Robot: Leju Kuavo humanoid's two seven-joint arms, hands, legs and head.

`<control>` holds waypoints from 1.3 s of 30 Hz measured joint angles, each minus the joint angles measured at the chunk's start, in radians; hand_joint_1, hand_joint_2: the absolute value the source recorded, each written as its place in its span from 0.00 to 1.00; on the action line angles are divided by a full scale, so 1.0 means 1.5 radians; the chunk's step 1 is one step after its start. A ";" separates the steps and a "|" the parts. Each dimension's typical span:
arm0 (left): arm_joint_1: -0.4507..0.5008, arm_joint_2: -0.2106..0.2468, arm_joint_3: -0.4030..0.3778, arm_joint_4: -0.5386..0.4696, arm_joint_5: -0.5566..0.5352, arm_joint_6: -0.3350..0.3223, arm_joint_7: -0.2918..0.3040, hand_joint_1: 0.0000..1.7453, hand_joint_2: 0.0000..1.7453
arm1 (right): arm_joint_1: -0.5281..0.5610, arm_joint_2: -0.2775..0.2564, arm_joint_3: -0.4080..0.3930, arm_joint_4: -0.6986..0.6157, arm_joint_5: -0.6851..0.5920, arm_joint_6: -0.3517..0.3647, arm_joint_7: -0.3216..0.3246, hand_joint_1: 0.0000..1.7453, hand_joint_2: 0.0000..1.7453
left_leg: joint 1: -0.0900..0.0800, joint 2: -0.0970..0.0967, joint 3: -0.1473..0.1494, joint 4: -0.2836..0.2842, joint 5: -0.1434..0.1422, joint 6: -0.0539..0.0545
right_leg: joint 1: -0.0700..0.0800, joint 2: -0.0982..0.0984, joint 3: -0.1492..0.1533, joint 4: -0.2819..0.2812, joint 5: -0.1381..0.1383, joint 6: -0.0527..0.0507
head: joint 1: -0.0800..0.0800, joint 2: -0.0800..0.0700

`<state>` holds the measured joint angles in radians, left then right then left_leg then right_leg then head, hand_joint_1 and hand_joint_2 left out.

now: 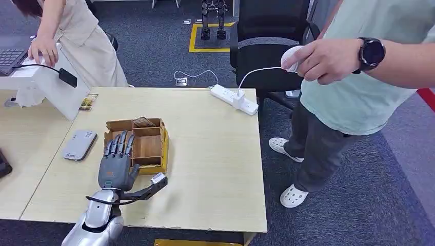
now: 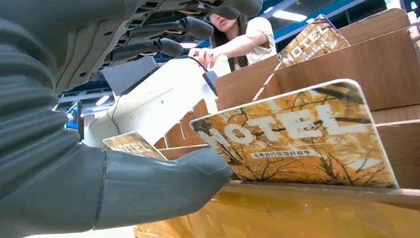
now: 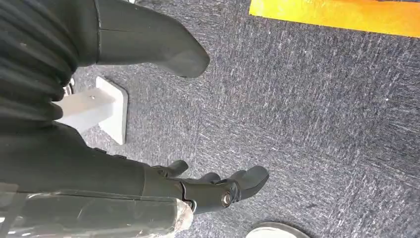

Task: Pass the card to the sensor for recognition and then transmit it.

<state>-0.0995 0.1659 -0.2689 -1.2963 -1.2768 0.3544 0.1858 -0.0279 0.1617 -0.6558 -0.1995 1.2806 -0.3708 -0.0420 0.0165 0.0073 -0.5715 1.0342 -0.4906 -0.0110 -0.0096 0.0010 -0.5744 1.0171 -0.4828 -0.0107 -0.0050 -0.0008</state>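
Your card [image 2: 297, 144], printed with autumn trees and the word HOTEL, stands on edge in a front compartment of the brown cardboard box [image 1: 149, 146], leaning a little against the divider behind it. A second card [image 2: 312, 37] of the same print stands in a compartment further back, and a third [image 2: 132, 145] shows beside the thumb in the left wrist view. The left robot hand [image 1: 117, 163] hovers over the left side of the box with its fingers [image 1: 119, 144] stretched straight out and spread above the compartments; it holds nothing, and its thumb [image 2: 158, 186] lies just beside the front card at the box's near wall, though you cannot tell whether it touches the card. The box sits near the middle of the pale wooden surface [image 1: 215, 169]. To its left lies the grey sensor [image 1: 79, 145], flat and well apart from the box. At the far left corner a small card [image 1: 88, 102] lies next to a white stand [image 1: 51, 89], where one person rests a hand [image 1: 43, 49]. A white power strip [image 1: 234, 99] lies at the far edge. On the right stands another person holding a white device [image 1: 292, 57] in one hand. The right robot hand [image 3: 218, 191] hangs over the grey carpet [image 3: 322, 109], empty, fingers loosely curled yet apart from the thumb
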 joint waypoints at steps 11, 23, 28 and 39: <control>0.000 0.001 0.001 0.000 0.000 0.000 0.000 0.00 1.00 | 0.000 0.000 0.000 0.000 0.000 0.000 0.000 0.00 1.00 | 0.000 0.000 0.000 0.000 0.000 0.000 | 0.000 0.000 0.000 0.000 0.000 0.000 | 0.000 0.000; 0.022 0.062 0.020 -0.046 0.049 -0.035 -0.047 0.00 1.00 | 0.001 0.000 -0.011 0.000 -0.002 0.001 -0.002 0.00 1.00 | 0.000 0.000 0.000 0.000 0.000 0.000 | 0.000 0.000 0.000 0.000 0.000 0.000 | 0.000 0.000; 0.031 0.068 0.020 -0.052 0.050 -0.047 -0.054 0.00 1.00 | 0.001 0.000 -0.012 0.000 -0.002 0.001 -0.007 0.00 1.00 | 0.000 0.000 0.000 0.000 0.000 0.000 | 0.000 0.000 -0.001 0.000 0.000 0.000 | 0.000 0.000; 0.046 0.090 0.019 -0.060 0.050 -0.076 -0.059 0.00 1.00 | 0.001 0.000 -0.013 0.000 0.002 0.001 -0.007 0.00 1.00 | 0.000 0.000 -0.001 0.000 0.000 0.000 | 0.000 0.000 -0.002 0.000 0.000 0.000 | 0.000 0.000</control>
<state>-0.0302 0.3014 -0.2399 -1.3855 -1.2024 0.2403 0.0973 -0.0269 0.1617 -0.6748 -0.1995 1.2837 -0.3696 -0.0519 0.0166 0.0074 -0.5730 1.0341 -0.4906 -0.0110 -0.0095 0.0013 -0.5768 1.0171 -0.4829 -0.0106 -0.0050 -0.0008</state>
